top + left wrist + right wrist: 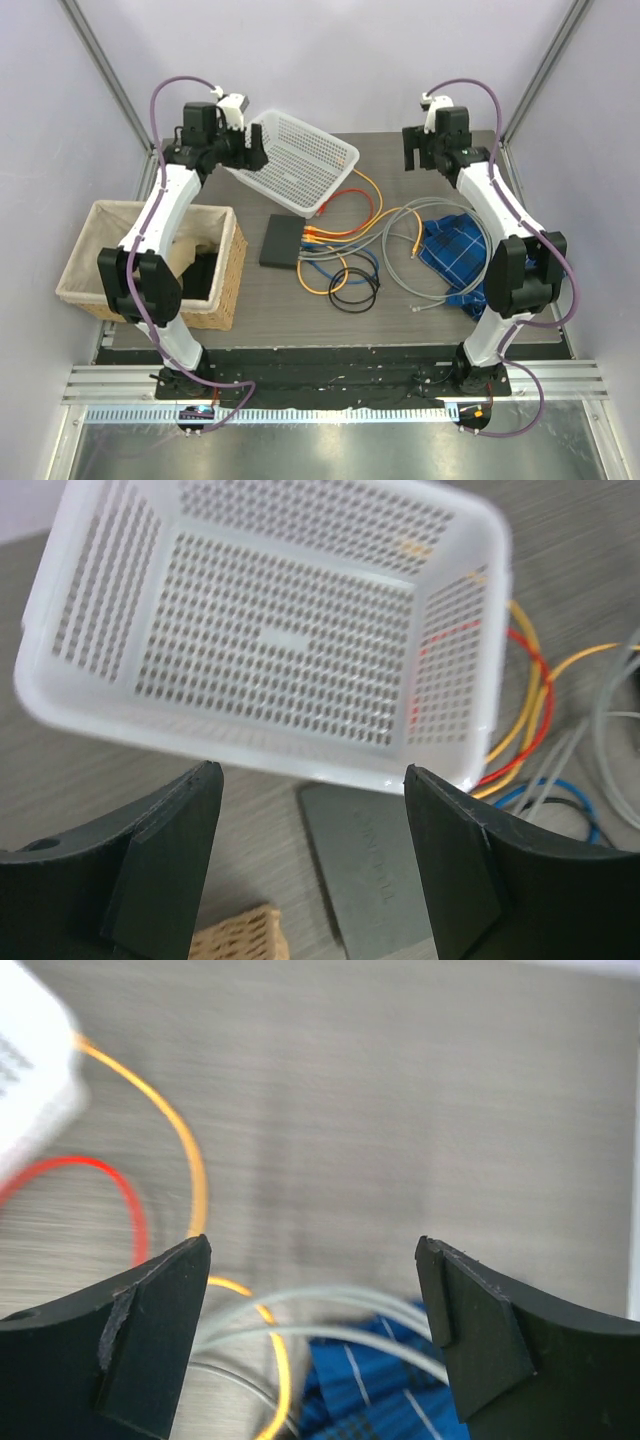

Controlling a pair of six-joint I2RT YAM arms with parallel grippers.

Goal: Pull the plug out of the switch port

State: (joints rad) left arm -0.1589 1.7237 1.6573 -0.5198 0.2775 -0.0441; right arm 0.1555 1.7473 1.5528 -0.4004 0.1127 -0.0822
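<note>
the switch (281,241) lies flat at the middle of the table (260,320), its long axis running near to far and its port edge turned right. several cables (345,265) enter that edge side by side, and the plug (312,238) sits there among them; which one is meant i cannot tell. any plug would have to be drawn out to the right, along the table.

both arms are raised at the far side, elbows bent, wrists tipped down. the left end effector (255,152) hangs far and a little left of the switch, just beside the tilted white basket (300,160). in its wrist view the fingers (165,865) stand wide apart with nothing between them, and the switch shows below the basket. the right end effector (418,152) hangs far and right of the port edge, its fingers (150,1330) also spread and empty, above cable loops and the blue cloth (370,1395).

the left one looks slightly nearer the switch, but the right one is on the cable side, so it seems better placed to pinch a plug while the left steadies the box. neither touches the switch or a plug.
</note>
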